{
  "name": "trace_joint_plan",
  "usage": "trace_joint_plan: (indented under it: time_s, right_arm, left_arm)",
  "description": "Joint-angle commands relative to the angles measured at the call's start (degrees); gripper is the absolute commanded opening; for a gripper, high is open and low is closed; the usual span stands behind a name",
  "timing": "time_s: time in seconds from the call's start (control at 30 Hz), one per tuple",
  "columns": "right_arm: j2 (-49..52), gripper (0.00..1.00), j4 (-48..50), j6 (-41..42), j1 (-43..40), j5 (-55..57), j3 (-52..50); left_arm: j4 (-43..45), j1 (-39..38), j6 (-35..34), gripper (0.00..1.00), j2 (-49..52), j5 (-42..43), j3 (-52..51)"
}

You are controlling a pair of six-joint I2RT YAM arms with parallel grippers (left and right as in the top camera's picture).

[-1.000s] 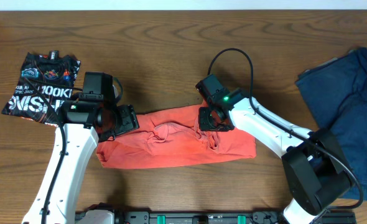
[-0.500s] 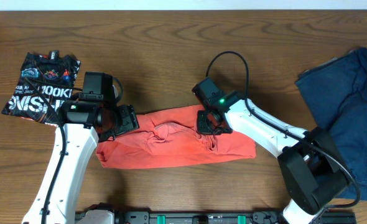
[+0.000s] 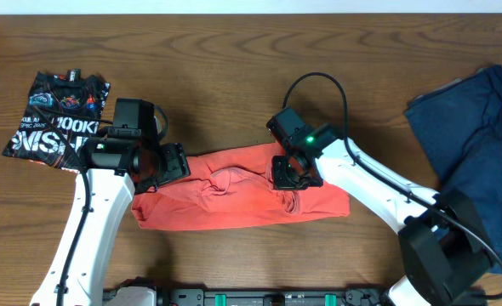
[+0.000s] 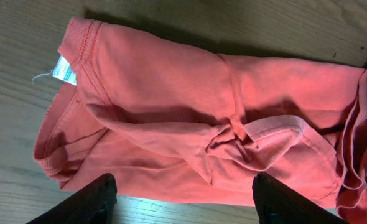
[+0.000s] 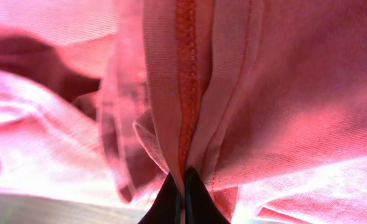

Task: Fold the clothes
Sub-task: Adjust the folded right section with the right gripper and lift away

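Observation:
The coral-red T-shirt (image 3: pixel 234 197) lies bunched in a long strip at the table's front middle, its lettering hidden. My left gripper (image 3: pixel 168 163) hovers at its left end, open and empty; its wrist view shows the shirt's white tag (image 4: pixel 65 67) at the upper left. My right gripper (image 3: pixel 292 172) is shut on a stitched seam fold of the shirt (image 5: pixel 182 93) near its middle right, jaws pinched on the cloth (image 5: pixel 183 196). The black graphic-print tee (image 3: pixel 57 117) lies at the far left. The navy-blue garment (image 3: pixel 476 153) lies at the right edge.
Bare brown wooden table (image 3: pixel 234 68) runs across the back. A black rail (image 3: pixel 259 297) lines the front edge between the arm bases. The right arm's cable (image 3: pixel 319 81) loops above the shirt.
My right gripper has shifted slightly toward the table's front and closed on the seam. The left arm has not moved.

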Motion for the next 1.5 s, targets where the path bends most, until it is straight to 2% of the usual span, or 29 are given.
trace_joint_plan:
  time_s: [0.0, 0.33, 0.37, 0.43, 0.47, 0.77, 0.83, 0.9, 1.0, 1.2, 1.27, 1.33, 1.47]
  right_arm:
    - [-0.85, 0.01, 0.52, -1.57, 1.31, -3.19, -0.22]
    - [-0.31, 0.03, 2.64, -1.27, 6.16, -1.9, -0.24]
    - [-0.31, 0.08, 2.73, -1.07, 6.16, -1.79, -0.24]
    - [-0.26, 0.3, 2.86, -1.09, 6.14, -1.53, -0.24]
    - [-0.26, 0.33, 2.89, -1.09, 6.1, -1.09, -0.24]
    - [-1.77, 0.34, 2.03, -2.01, 0.9, 1.01, 0.13]
    - [-2.73, 0.29, 1.9, -2.91, -1.18, 0.96, 0.48]
    - [-3.3, 0.19, 2.49, -4.61, -2.71, 0.96, 0.55]
    - [-2.8, 0.14, 3.28, -5.64, -4.17, 2.62, 0.5]
    - [1.11, 0.14, 8.55, -7.1, -4.15, 2.67, 0.5]
    - [2.84, 0.2, 10.19, -7.1, -3.45, 2.25, 0.5]
    - [4.2, 0.21, 11.21, -7.1, -2.95, 2.01, 0.5]
    - [7.1, 0.2, 12.57, -6.88, -1.57, 1.36, 0.5]
  left_arm:
    - [-0.2, 0.28, 0.57, 0.72, -0.33, -0.31, -0.07]
    - [-0.22, 0.28, 0.57, 0.72, -0.33, -0.28, -0.07]
    - [-0.22, 0.28, 0.57, 0.72, -0.33, -0.31, -0.07]
    - [-0.22, 0.28, 0.57, 0.72, -0.33, -0.31, -0.07]
    - [-0.24, 0.28, 0.57, 0.72, -0.35, -0.31, -0.07]
    - [-0.26, 0.28, 0.59, 0.72, -0.33, -0.31, -0.07]
    - [-0.39, 0.28, 0.59, 0.72, -0.33, -0.31, -0.07]
    - [-0.5, 0.28, 0.59, 0.72, -0.33, -0.31, -0.07]
    - [-0.42, 0.28, 0.57, 0.72, -0.33, -0.31, -0.07]
    - [-0.44, 0.28, 0.57, 0.72, -0.33, -0.31, -0.07]
    - [-0.44, 0.28, 0.57, 0.72, -0.33, -0.31, -0.07]
    - [-0.44, 0.28, 0.57, 0.72, -0.33, -0.31, -0.07]
    - [-0.42, 0.28, 0.57, 0.72, -0.33, -0.31, -0.07]
